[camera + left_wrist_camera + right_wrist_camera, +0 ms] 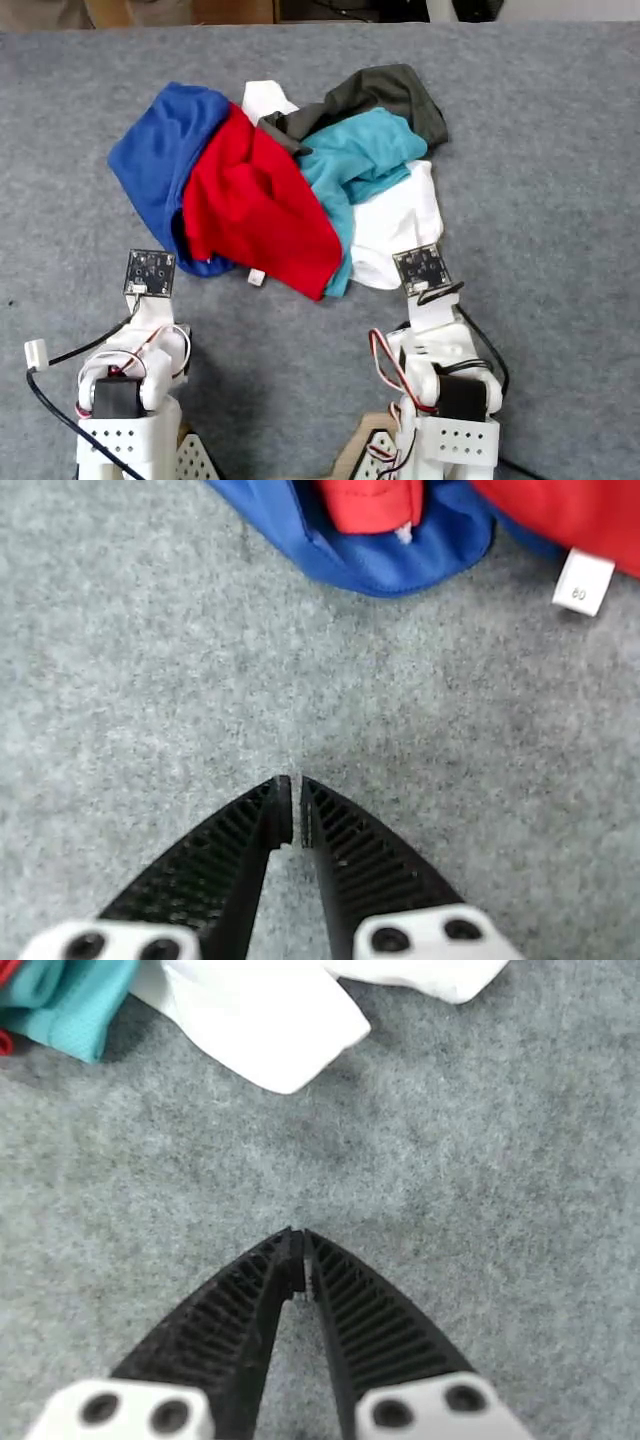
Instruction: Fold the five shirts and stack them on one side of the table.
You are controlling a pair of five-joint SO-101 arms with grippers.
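A heap of shirts lies at the middle of the table. A red shirt (258, 205) is on top, over a blue shirt (163, 152) to its left. A teal shirt (355, 160), a dark grey shirt (385, 92) and a white shirt (398, 222) spread to the right. My left gripper (297, 792) is shut and empty over bare felt, just short of the blue shirt's hem (385, 565) and the red shirt's white tag (582, 581). My right gripper (299, 1245) is also shut and empty, a little short of the white shirt's edge (265, 1030).
Grey felt (560, 200) covers the whole table, with open room left and right of the heap. Both arm bases (125, 420) (450, 420) stand at the near edge, trailing cables.
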